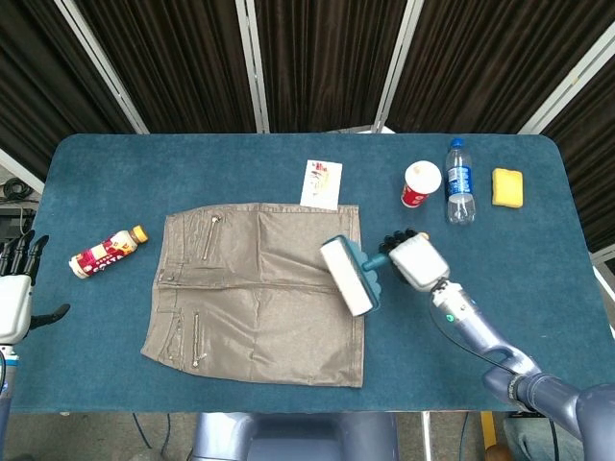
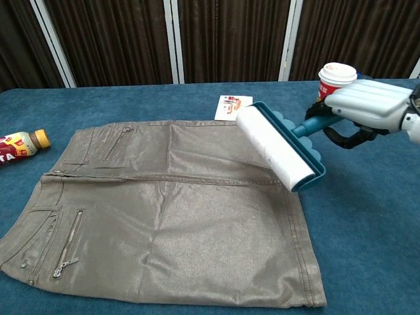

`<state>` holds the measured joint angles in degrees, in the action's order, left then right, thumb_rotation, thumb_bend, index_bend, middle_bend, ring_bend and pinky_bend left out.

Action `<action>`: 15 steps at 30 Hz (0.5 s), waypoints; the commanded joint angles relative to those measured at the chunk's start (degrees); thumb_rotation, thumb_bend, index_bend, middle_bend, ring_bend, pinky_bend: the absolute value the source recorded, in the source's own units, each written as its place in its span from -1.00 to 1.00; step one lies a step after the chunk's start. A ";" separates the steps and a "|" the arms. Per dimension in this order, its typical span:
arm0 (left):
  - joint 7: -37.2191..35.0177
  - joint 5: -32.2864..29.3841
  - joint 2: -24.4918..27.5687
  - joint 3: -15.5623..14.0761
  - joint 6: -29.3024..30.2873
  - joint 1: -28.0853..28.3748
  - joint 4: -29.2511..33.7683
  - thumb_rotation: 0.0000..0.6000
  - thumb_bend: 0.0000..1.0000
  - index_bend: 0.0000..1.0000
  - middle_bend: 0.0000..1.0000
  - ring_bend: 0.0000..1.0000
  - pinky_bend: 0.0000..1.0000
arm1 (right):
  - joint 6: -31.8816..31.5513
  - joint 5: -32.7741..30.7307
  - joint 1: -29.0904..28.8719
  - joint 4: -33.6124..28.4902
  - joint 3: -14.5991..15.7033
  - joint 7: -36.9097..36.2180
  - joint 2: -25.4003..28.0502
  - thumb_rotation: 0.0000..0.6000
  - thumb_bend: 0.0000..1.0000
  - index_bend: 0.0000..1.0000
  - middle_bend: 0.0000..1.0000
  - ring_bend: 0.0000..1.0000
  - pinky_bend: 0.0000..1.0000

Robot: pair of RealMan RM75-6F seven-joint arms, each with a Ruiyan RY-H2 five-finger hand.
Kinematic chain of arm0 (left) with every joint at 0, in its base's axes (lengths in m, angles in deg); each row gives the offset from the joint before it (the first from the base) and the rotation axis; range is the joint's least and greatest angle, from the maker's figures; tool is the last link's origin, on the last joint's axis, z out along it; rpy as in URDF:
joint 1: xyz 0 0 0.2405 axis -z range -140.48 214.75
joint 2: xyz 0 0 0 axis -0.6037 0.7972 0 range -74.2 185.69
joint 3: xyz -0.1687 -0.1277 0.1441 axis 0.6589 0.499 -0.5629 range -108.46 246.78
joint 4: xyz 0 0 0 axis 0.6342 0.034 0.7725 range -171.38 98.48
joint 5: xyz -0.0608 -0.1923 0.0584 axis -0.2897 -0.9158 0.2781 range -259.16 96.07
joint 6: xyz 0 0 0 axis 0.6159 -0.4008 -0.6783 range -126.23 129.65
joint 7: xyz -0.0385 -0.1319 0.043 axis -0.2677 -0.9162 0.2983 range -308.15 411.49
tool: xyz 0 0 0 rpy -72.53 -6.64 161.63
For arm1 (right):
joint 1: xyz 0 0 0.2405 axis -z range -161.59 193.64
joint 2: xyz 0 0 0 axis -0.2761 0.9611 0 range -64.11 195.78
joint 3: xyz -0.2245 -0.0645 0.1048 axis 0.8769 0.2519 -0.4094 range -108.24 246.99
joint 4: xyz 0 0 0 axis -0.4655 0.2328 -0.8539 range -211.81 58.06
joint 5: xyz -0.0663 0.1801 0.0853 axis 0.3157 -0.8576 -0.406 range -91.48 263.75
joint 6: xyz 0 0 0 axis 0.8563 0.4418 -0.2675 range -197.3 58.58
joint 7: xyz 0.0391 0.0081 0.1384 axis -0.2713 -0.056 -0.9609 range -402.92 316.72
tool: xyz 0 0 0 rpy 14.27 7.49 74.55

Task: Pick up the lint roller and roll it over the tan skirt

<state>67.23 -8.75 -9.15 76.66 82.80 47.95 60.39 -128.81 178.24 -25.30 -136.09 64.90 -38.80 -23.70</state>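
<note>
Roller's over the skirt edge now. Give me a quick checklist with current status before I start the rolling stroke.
1. Grip: right hand holds the lint roller by its teal handle. Ok.
2. Position: roller head sits over the right edge of the tan skirt. Ok.
3. Contact: whether the roll presses on the fabric or floats above it. Cannot tell.
4. Skirt: lies spread flat on the table, nothing resting on it besides the roller. Ok.
5. Stroke path leftward: left hand waits beyond the table's left edge, bottle lies off the skirt. Ok.
6. Paper cup stands close behind the right hand. Watch the backswing.
</note>
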 commanded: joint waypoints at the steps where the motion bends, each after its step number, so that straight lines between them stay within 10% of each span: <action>1: -0.45 -0.15 0.23 0.04 -0.27 0.01 -0.01 1.00 -1.00 -1.00 -1.00 -1.00 -1.00 | 4.94 -1.38 -3.76 -11.63 -2.05 12.47 2.31 1.00 0.95 -0.11 -0.11 -0.38 -0.27; 15: -3.34 -0.21 1.60 0.21 -0.89 -0.16 -0.21 1.00 -1.00 -1.00 -1.00 -1.00 -1.00 | 13.26 -14.15 -8.95 -24.00 -4.20 43.14 -6.18 1.00 1.00 -0.11 -0.11 -0.37 -0.26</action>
<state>63.90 -8.98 -7.56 76.88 81.92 47.79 60.19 -117.23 167.11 -32.80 -158.19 61.02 0.39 -27.54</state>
